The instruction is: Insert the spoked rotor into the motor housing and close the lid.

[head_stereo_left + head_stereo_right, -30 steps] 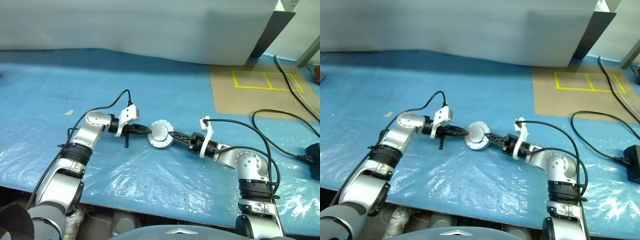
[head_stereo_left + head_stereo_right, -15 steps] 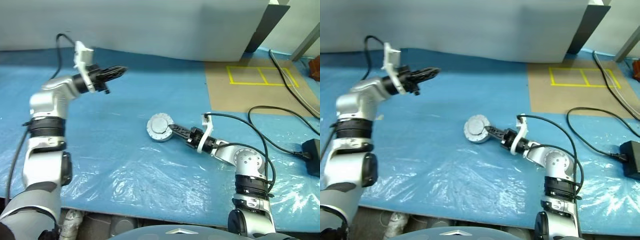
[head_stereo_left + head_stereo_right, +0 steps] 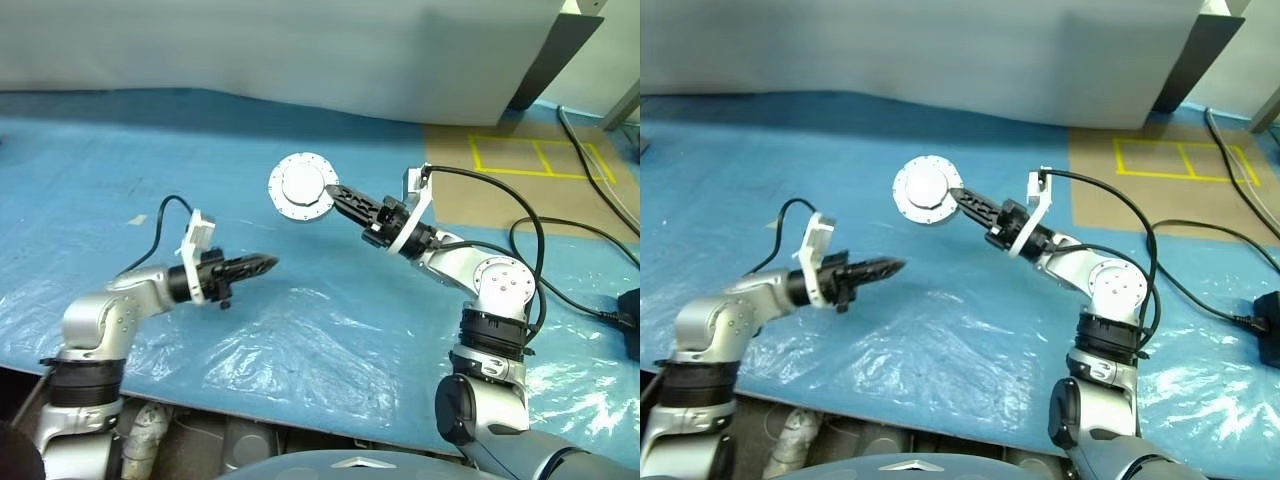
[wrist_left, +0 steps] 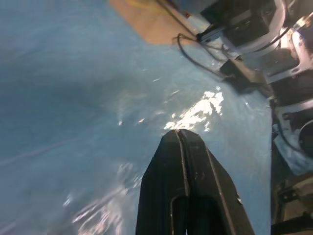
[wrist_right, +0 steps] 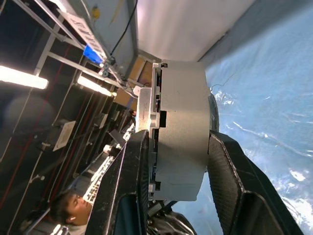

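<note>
A second ago the motor housing (image 3: pixel 303 187) lay on the blue plastic sheet (image 3: pixel 330 350) between the two grippers; now the right gripper (image 3: pixel 333 192) holds it lifted well clear of the sheet, its flat grey face turned toward the head camera and its rim studded with small tabs. The lid (image 5: pixel 145 125) sits closed against the housing, so the copper windings and the spoked rotor are hidden from sight. The left gripper (image 3: pixel 270 263), which was touching the housing a second ago and swung high to the robot's left half a second ago, has come back low over the sheet, well apart from the housing, its fingers pressed together on nothing. The right wrist view shows what the head views cannot: the housing edge-on, a thick grey drum clamped across its thickness between the two black fingers (image 5: pixel 131 171), with the thin lid flange on one side. The left wrist view shows the closed fingertips (image 4: pixel 178 142) over glossy blue sheet, with a black cable (image 4: pixel 205 63) beyond.
</note>
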